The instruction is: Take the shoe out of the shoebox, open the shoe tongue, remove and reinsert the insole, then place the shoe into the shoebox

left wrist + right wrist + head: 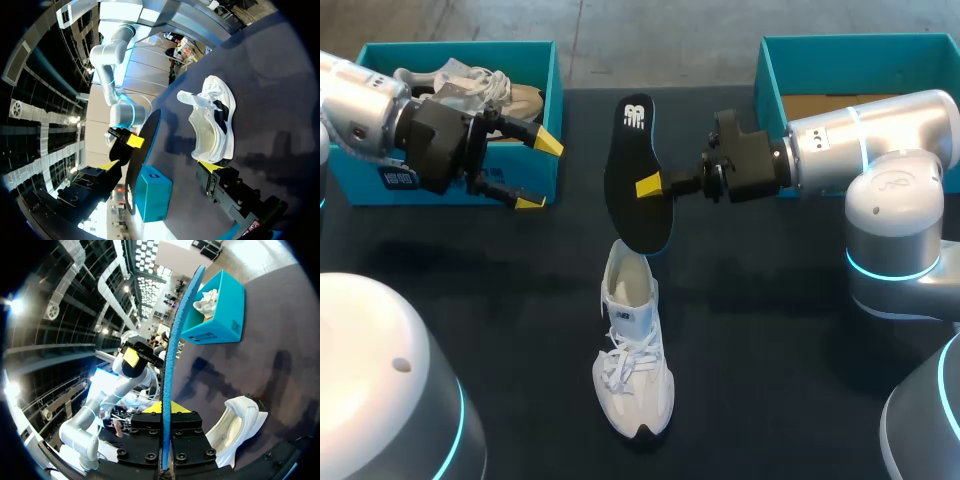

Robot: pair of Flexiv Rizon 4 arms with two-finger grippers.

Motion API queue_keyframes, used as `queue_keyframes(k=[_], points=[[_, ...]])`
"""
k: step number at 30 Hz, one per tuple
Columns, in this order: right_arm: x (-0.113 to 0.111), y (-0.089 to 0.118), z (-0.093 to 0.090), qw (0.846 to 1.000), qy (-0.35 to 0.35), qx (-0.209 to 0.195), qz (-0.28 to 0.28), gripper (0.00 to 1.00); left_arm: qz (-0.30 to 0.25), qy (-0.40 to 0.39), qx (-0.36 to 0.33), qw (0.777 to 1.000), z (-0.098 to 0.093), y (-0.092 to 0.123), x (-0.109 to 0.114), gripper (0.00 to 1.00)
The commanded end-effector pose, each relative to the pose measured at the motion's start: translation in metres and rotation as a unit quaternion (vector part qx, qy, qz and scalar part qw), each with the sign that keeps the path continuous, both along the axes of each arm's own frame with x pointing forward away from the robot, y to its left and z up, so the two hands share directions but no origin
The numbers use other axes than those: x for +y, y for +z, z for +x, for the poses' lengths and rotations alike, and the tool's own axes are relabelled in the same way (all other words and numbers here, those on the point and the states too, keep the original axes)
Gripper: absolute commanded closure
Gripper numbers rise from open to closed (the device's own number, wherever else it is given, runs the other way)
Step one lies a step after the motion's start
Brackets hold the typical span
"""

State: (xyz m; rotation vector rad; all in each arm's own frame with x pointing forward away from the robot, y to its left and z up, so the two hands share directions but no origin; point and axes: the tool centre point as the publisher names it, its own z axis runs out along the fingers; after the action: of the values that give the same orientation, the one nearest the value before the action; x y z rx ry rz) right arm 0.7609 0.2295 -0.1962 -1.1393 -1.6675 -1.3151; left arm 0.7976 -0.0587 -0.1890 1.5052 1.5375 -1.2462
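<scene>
A white shoe [632, 350] lies on the dark table, toe toward the front, its tongue pulled open. My right gripper [658, 185] is shut on the black insole [636, 150], holding it upright over the shoe's heel opening; whether it touches the shoe I cannot tell. In the right wrist view the insole [176, 355] stands edge-on between the gripper's [164, 412] fingers, the shoe [240, 425] below and beside it. My left gripper [535, 172] hangs open and empty in front of the left shoebox [556, 100]. From the left wrist, that gripper [157, 167] faces the insole [142, 160] and shoe [212, 120].
The left teal shoebox [220, 325] holds a second, beige shoe [470, 85]. The right teal shoebox [770, 90] stands at the back right, behind my right arm, and shows in the left wrist view [152, 195]. Dark table surface lies on both sides of the white shoe.
</scene>
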Motion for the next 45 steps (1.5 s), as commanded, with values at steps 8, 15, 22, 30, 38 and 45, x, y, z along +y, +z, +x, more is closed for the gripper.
queue_keyframes(k=[8, 15, 22, 30, 38, 45], points=[[0.001, -0.004, -0.004, 1.000, 0.018, -0.003, -0.022, 1.00, 0.012, 0.016, 0.040, 0.999, -0.004, -0.012, -0.002, 0.00], [0.003, -0.010, -0.008, 0.999, 0.034, -0.037, -0.022, 1.00, 0.036, 0.030, 0.064, 0.997, -0.010, -0.019, 0.004, 0.00], [0.002, -0.017, -0.007, 0.996, 0.026, -0.080, 0.000, 1.00, 0.064, 0.039, 0.103, 0.992, -0.010, -0.033, 0.012, 0.00], [-0.003, -0.021, -0.004, 0.991, -0.011, -0.132, 0.010, 1.00, 0.098, 0.045, 0.148, 0.983, -0.005, -0.051, 0.014, 0.00], [-0.008, -0.021, 0.000, 0.979, -0.038, -0.200, 0.012, 1.00, 0.134, 0.080, 0.175, 0.972, 0.001, -0.059, 0.011, 0.00], [-0.010, -0.022, 0.002, 0.977, -0.038, -0.212, -0.004, 1.00, 0.156, 0.107, 0.173, 0.967, 0.003, -0.063, 0.007, 0.00]])
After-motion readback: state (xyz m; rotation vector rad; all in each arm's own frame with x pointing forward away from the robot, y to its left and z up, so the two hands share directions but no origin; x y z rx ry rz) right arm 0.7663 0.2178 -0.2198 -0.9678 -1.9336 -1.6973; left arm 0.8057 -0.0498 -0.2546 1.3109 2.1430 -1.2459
